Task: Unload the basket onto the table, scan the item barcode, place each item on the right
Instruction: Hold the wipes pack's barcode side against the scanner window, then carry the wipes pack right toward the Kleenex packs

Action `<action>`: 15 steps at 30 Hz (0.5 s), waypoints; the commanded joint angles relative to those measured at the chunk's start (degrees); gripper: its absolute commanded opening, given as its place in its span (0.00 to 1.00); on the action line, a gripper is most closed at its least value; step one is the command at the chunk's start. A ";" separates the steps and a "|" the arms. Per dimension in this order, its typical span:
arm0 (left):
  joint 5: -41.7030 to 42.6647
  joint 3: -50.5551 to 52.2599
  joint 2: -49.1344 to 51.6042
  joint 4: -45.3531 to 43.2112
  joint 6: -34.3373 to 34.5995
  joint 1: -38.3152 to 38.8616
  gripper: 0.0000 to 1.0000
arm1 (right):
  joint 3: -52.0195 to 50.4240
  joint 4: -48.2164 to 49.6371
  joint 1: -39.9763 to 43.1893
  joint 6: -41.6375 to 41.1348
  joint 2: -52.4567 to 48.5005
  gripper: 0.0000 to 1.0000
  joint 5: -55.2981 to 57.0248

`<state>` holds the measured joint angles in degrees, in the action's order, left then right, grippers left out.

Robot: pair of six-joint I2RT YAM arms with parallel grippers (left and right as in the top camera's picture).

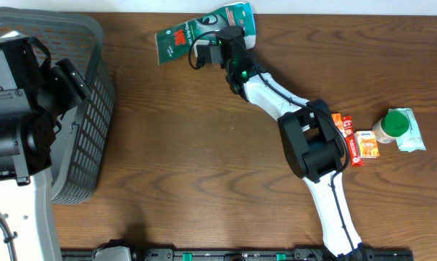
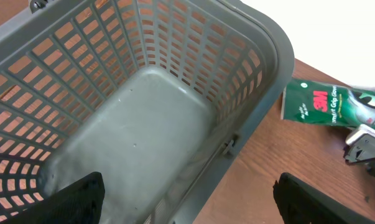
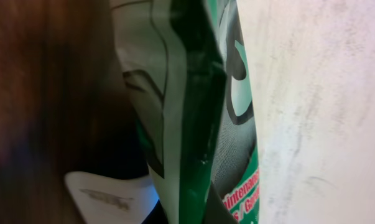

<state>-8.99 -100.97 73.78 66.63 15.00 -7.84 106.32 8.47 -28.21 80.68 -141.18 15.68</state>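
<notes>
The green pack (image 1: 196, 32) lies at the far edge of the brown bench (image 1: 189, 167), near the middle. It has white letters and a red patch on it.

The right arm reaches out long across the bench to the pack. The right pincer (image 1: 219, 45) is closed tight, and it pinches the green pack. In the right wrist view the pack runs up the middle of the picture, very close, with a fold running up it.

The left arm is on the left side, over the grey basket (image 1: 95, 109). The left pincer (image 2: 193, 200) is open wide and holds nothing. Its 2 black fingers (image 2: 75, 199) hang above the inside of the basket. The left wrist view also shows the green pack on the bench, just past the basket's corner.

On the right side of the bench, well apart from the pack, are some small red and orange boxes (image 1: 356, 145) and a jar with a green lid (image 1: 392, 125).
</notes>
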 commanded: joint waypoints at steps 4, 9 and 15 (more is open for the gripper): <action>-0.50 -0.39 -0.04 0.00 0.09 -0.24 0.88 | 1.27 0.39 0.00 -13.25 -0.24 0.01 -1.44; -0.50 -0.39 -0.04 0.00 0.09 -0.24 0.88 | 1.27 4.44 1.46 -32.63 3.76 0.01 -6.45; -0.52 -0.39 -0.04 0.00 0.09 -0.24 0.88 | 1.27 -0.55 2.08 -46.27 14.10 0.01 -8.68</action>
<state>-8.99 -100.97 73.78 66.65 15.00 -7.84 106.37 9.58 -26.74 46.78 -136.59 9.37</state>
